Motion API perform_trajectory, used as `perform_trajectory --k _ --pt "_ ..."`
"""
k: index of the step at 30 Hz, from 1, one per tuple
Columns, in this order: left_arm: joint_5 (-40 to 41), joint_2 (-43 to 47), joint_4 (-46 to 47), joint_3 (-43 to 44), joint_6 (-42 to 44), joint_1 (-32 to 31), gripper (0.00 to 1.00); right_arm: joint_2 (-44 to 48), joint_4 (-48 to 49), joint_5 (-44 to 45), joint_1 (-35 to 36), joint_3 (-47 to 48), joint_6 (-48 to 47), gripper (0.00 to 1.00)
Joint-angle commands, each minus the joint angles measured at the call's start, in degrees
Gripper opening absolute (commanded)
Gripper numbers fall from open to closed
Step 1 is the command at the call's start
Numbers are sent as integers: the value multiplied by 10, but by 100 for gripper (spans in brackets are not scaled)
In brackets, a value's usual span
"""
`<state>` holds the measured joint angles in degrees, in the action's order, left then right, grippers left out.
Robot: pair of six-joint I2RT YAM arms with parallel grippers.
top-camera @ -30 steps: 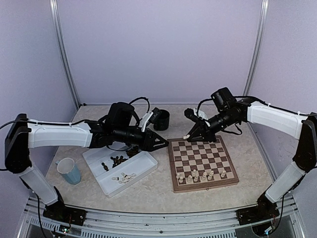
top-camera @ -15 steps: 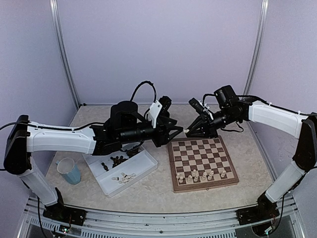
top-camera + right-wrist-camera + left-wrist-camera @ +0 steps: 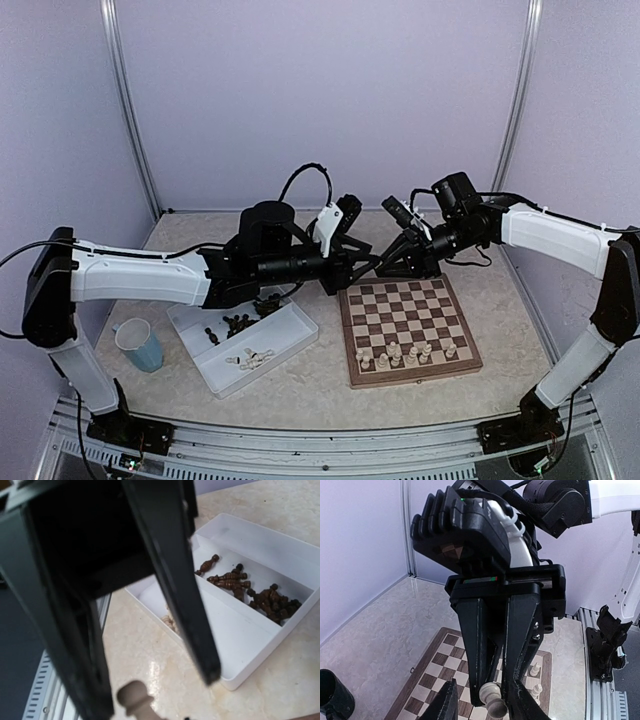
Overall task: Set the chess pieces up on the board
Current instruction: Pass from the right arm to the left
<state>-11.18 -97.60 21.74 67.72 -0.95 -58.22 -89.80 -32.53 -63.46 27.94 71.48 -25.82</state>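
Note:
Both grippers meet in the air over the far-left corner of the board (image 3: 345, 335). My right gripper (image 3: 386, 265) is shut on a cream pawn (image 3: 495, 700), whose round head points at the left wrist camera. My left gripper (image 3: 371, 263) stands open around that pawn, its fingers (image 3: 192, 615) on either side and apart from it. The same pawn (image 3: 134, 697) shows at the bottom of the right wrist view. Several cream pieces (image 3: 400, 352) stand along the board's near rows. More dark pieces (image 3: 238, 323) and cream pieces (image 3: 252, 357) lie in the white tray (image 3: 215, 378).
A blue cup (image 3: 138, 345) stands left of the tray. A black cup (image 3: 332, 695) sits on the table beyond the board's far-left corner. The tray (image 3: 250, 645) with its dark pieces (image 3: 260, 592) lies below the grippers in the right wrist view.
My left arm swung right from over the tray up to the right gripper, and its jaws now straddle the pawn and have narrowed. The right gripper rose slightly with the pawn, then held still.

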Motion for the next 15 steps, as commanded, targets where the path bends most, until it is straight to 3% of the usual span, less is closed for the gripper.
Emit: perform_trajectory --k 1,6,13,15 --pt "-21 -15 -10 24 1 -2 35 -3 11 -23 -6 -4 5 16" --pt "-29 -22 -21 31 -1 -2 35 -3 14 -24 -7 -6 7 16" --pt "-15 -22 -30 31 0 -2 19 1 18 -24 -9 -13 8 17" --pt "-15 -23 -27 35 0 -2 15 4 10 -13 -10 -15 2 21"
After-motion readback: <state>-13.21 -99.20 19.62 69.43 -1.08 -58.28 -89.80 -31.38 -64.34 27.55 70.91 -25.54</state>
